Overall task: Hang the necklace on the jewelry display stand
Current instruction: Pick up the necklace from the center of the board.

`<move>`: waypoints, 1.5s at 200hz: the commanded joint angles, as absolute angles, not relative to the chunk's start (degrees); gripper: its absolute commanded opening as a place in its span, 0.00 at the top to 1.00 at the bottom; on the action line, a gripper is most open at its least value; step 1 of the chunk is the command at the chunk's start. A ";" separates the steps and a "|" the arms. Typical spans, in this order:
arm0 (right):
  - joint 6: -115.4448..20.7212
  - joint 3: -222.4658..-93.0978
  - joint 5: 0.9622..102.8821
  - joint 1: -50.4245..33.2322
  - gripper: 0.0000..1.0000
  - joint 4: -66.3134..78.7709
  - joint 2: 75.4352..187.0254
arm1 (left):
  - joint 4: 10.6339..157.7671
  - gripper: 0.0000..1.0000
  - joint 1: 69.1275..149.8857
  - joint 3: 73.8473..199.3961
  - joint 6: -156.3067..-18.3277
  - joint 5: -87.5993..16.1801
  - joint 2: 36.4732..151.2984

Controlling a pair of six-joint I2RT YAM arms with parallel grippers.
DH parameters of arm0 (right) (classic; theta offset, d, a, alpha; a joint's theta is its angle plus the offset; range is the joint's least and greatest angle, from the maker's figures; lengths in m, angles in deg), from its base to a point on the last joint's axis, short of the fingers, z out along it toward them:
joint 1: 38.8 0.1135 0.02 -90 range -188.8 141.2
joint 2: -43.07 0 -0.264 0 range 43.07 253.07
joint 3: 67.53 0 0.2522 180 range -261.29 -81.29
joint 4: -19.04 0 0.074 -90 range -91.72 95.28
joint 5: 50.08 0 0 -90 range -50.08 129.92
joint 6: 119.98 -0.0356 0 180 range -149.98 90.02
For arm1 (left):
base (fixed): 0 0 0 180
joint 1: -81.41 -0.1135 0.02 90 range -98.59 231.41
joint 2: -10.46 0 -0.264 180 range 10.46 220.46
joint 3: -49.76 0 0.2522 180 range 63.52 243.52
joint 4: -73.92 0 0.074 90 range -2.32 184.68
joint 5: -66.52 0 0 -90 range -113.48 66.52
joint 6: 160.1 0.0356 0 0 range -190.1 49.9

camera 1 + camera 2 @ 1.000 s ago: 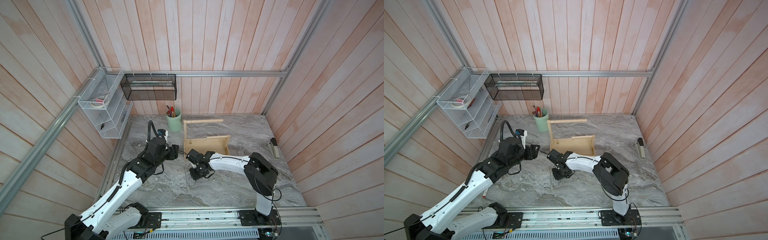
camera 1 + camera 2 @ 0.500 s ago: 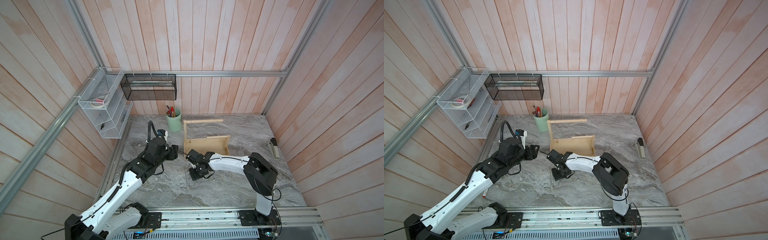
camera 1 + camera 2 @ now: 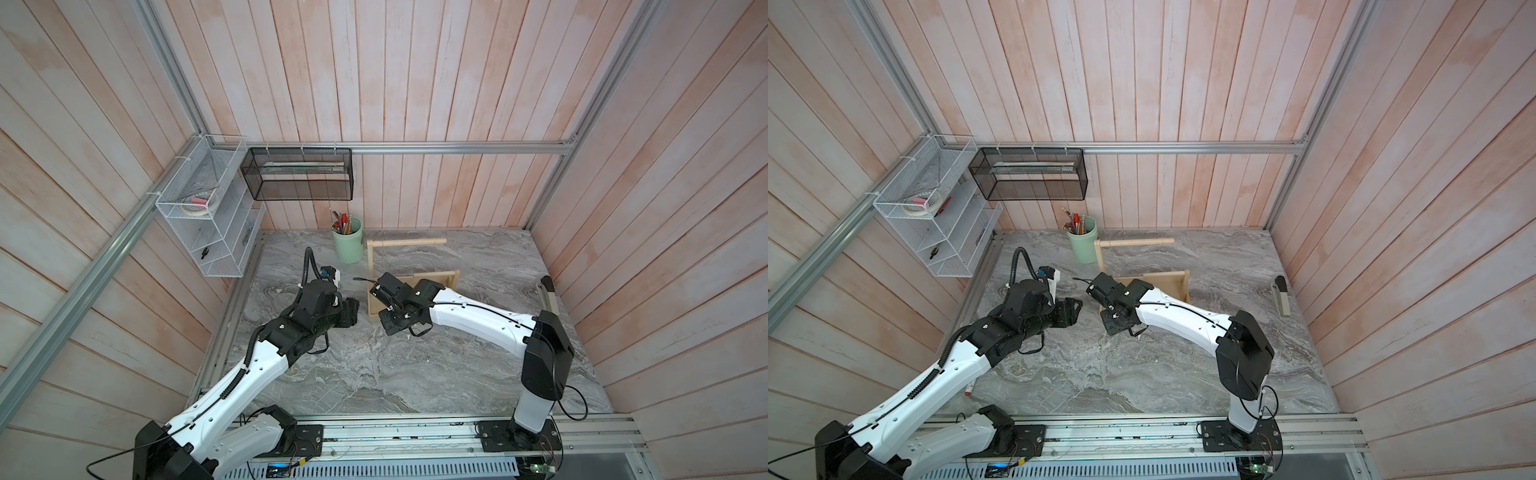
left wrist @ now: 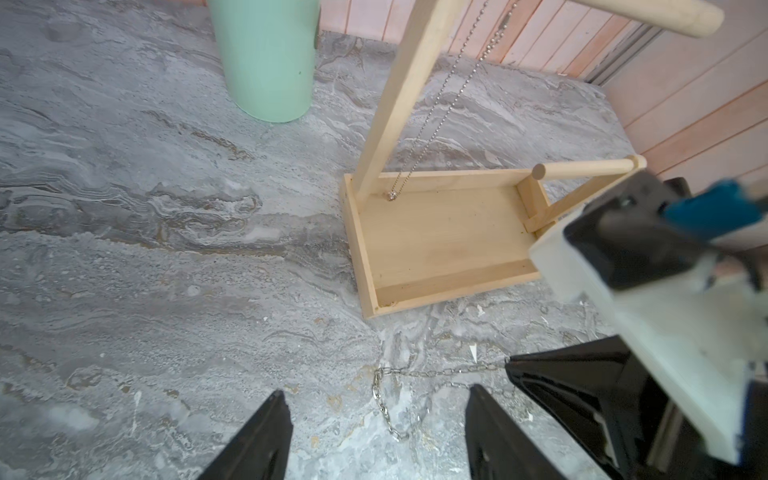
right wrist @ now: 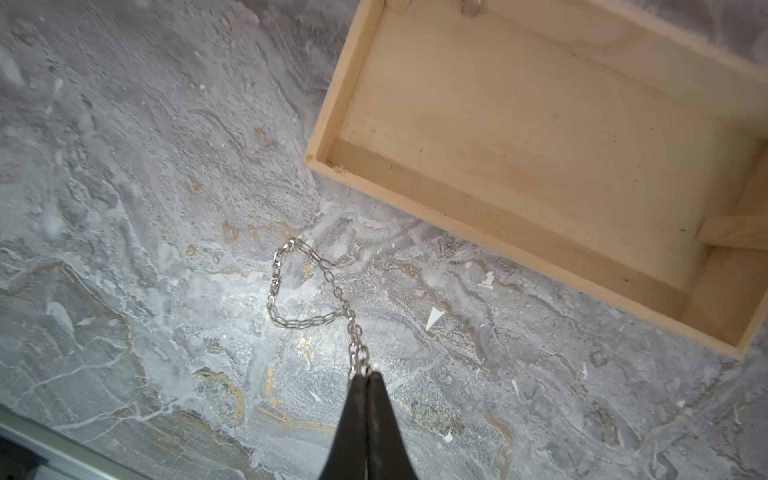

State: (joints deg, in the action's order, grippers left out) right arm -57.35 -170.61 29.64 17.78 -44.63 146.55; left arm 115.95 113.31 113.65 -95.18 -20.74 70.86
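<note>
Right claw (image 5: pixel 365 375) has clamped the necklace (image 5: pixel 274 282) on the tabletop (image 5: pixel 124 199); left claw (image 4: pixel 376 392) gapes wide.

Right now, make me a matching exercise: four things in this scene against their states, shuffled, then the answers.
Things:
1. right gripper
2. left gripper
3. ball chain
4. green cup

States:
A. stands upright on the table
B. hangs down beside the stand's tall post
C. shut on the necklace
D. open, holding nothing

Pairs: 1-C, 2-D, 3-B, 4-A
</note>
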 commanded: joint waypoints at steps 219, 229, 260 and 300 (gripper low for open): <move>-47.86 -200.41 16.14 17.44 1.00 -58.90 144.52 | 96.10 0.31 118.27 123.89 -86.56 -31.63 83.38; -47.81 -200.47 16.27 17.45 1.00 -58.64 144.37 | 95.73 0.31 118.29 123.94 -86.59 -31.69 83.79; -47.81 -200.69 17.01 17.45 1.00 -58.15 143.92 | 94.42 0.31 118.25 124.65 -86.27 -31.68 85.44; -47.45 -199.95 17.03 17.45 1.00 -57.08 143.61 | 92.62 0.31 118.32 126.33 -85.86 -33.14 88.36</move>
